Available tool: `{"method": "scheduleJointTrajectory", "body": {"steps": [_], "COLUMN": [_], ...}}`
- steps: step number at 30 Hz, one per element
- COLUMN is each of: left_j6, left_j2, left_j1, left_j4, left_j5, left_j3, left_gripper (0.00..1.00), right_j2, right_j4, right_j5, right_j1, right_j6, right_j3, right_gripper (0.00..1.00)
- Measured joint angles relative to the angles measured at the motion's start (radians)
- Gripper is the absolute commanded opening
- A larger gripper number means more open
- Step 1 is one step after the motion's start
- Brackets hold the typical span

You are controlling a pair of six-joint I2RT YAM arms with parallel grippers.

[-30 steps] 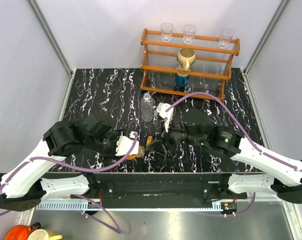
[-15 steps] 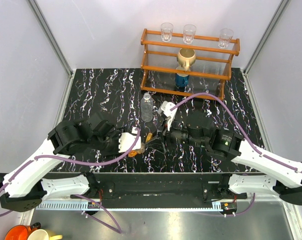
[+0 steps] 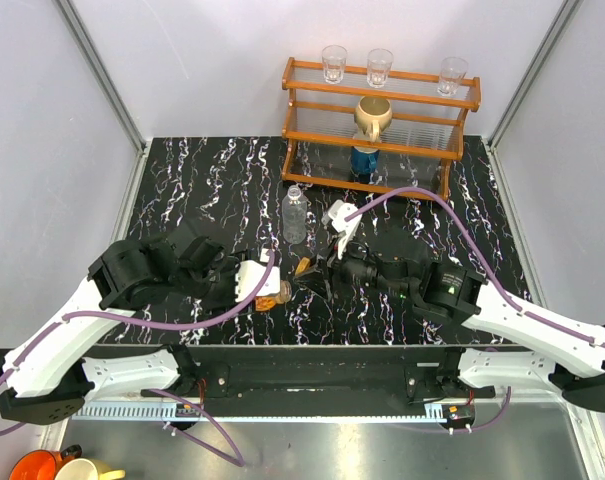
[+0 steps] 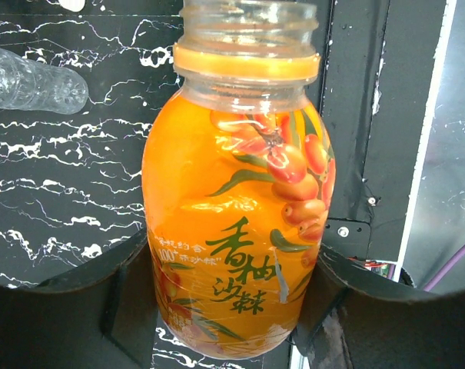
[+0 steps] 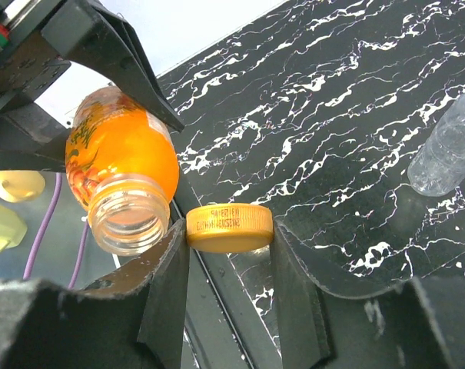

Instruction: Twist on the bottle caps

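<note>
The left gripper (image 3: 268, 290) is clamped on the orange bottle (image 4: 236, 215), its fingers (image 4: 128, 296) pressing the lower label from both sides. The bottle is tipped over, with its open, uncapped neck pointing toward the right arm. It hangs high over the marbled black table (image 3: 182, 190), toward the near edge; in the left wrist view the table's edge and the dark frame run just beside the bottle. The right gripper (image 3: 309, 270) pinches the orange cap (image 5: 230, 227) by its rim between both fingers (image 5: 167, 284). The cap sits just beside the bottle's mouth, close but not on the threads, and looks offset to one side of the neck. The two grippers meet nose to nose at the table's middle front, so there is little slack between them. Bare tabletop spreads wide to the left and right of them. Behind them the clear ribbed bottle (image 3: 295, 215) stands upright, near the right gripper but apart from it, and it is the closest thing to crowd any move toward the back. Whether it carries a cap cannot be told. Farther back a wooden rack (image 3: 382, 135) lines the rear right of the table, well apart from both arms. It holds a tan mug (image 3: 373, 116) on its middle shelf and drinking glasses (image 3: 380, 66) on top.
</note>
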Motion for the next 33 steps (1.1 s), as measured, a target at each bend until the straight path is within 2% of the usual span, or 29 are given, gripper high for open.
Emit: {"method": "scheduleJointTrajectory", "body": {"steps": [33], "left_j6": [-0.020], "left_j2": [0.008], "left_j1": [0.022], "left_j4": [0.004], "left_j5": [0.010], "left_j3": [0.000], "left_gripper": [0.45], "right_j2": [-0.005], "right_j4": [0.021], "right_j5": [0.006], "right_j1": [0.000], "right_j6": [0.005], "right_j3": [-0.021], "right_gripper": [0.13]}}
